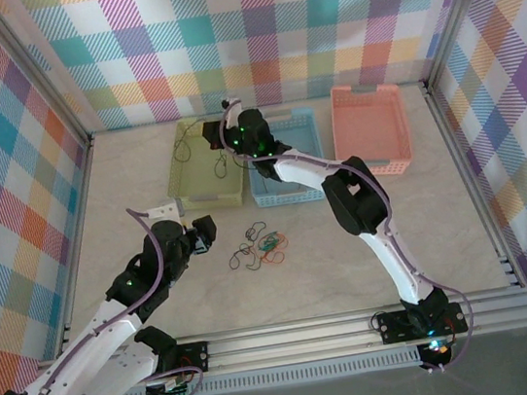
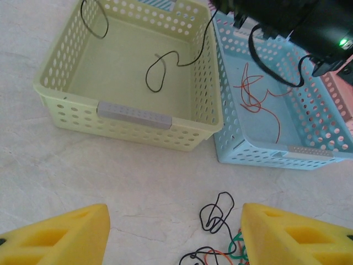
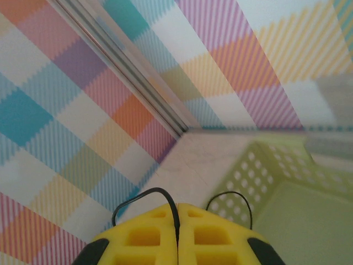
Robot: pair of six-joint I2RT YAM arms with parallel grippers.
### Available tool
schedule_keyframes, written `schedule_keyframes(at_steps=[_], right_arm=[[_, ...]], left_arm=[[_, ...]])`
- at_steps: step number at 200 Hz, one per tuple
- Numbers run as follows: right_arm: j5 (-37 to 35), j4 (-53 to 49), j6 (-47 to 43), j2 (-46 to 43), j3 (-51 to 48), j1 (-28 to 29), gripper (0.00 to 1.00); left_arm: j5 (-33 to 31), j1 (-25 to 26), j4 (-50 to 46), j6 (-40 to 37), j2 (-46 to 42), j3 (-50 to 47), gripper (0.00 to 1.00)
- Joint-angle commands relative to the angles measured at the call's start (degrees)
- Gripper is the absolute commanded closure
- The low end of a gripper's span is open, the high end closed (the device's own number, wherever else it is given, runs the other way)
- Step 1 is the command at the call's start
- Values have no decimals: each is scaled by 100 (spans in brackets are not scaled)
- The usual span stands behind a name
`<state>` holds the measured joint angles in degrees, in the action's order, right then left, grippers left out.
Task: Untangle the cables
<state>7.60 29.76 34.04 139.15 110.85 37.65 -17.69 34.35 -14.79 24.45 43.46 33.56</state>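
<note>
Meanwhile, the tangle of cables [image 1: 262, 245] lay on the table [image 1: 426, 234] at mid-frame in the top view, with black, green and orange-red strands looped together. Our left gripper [image 2: 174, 237] hung near it with its yellow fingers [image 2: 60, 237] spread wide. The heap showed between them at the bottom of the left wrist view. Beyond stood the green basket [image 2: 132, 116] and, just beside it, the blue basket [image 2: 259, 152], which held an orange-red cable [image 2: 255, 94]. A pink basket [image 1: 370, 128] sat further right. Our right gripper [image 3: 177, 237], fingers pressed together, pinched a black cable [image 3: 157, 189] that trailed down into the green basket. Its arm reached across the blue one.
</note>
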Motion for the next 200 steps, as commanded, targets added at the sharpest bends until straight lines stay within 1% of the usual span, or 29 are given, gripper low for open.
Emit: schedule_keyframes(at_steps=[1,12,13,19,34,53,78,100,113,138,159,189,200], right_arm=[[-154,-304,-190,64,222,41,82],[-187,-452,-356,5,208,42,69],[-192,-452,-368,-3,204,42,66],[-201,-538,-443,-58,193,41,60],[-182,-637,-656,-266,87,32,57],[-150,-688,-964,-734,-257,22,52],[2,-612,-1516,-1588,-1077,-12,51],[106,-157,-1977,-2559,-2375,-127,51],[327,85,-2368,-3125,-3142,-191,51],[515,98,-3080,-4224,-4470,-214,52],[1021,-343,-3648,-4951,-5304,-214,52],[1879,-1524,-4456,-5747,-6028,-205,53],[2041,-1722,-4654,-5965,-6330,-199,53]], left_arm=[[-110,-44,78,-14,38,-9,35],[-114,-42,64,-27,39,1,35],[-113,-42,64,-27,39,1,35],[-109,-42,64,-18,32,-9,35],[-95,-42,81,-23,39,-14,35],[-80,-42,53,-25,59,19,34],[0,-42,57,-12,66,26,34],[86,-46,68,-6,94,35,34],[141,-42,80,0,132,36,33],[320,-42,97,30,296,79,32],[601,-42,134,25,483,148,32],[1080,-42,103,-13,718,308,32],[1149,-47,100,-26,714,318,32]])
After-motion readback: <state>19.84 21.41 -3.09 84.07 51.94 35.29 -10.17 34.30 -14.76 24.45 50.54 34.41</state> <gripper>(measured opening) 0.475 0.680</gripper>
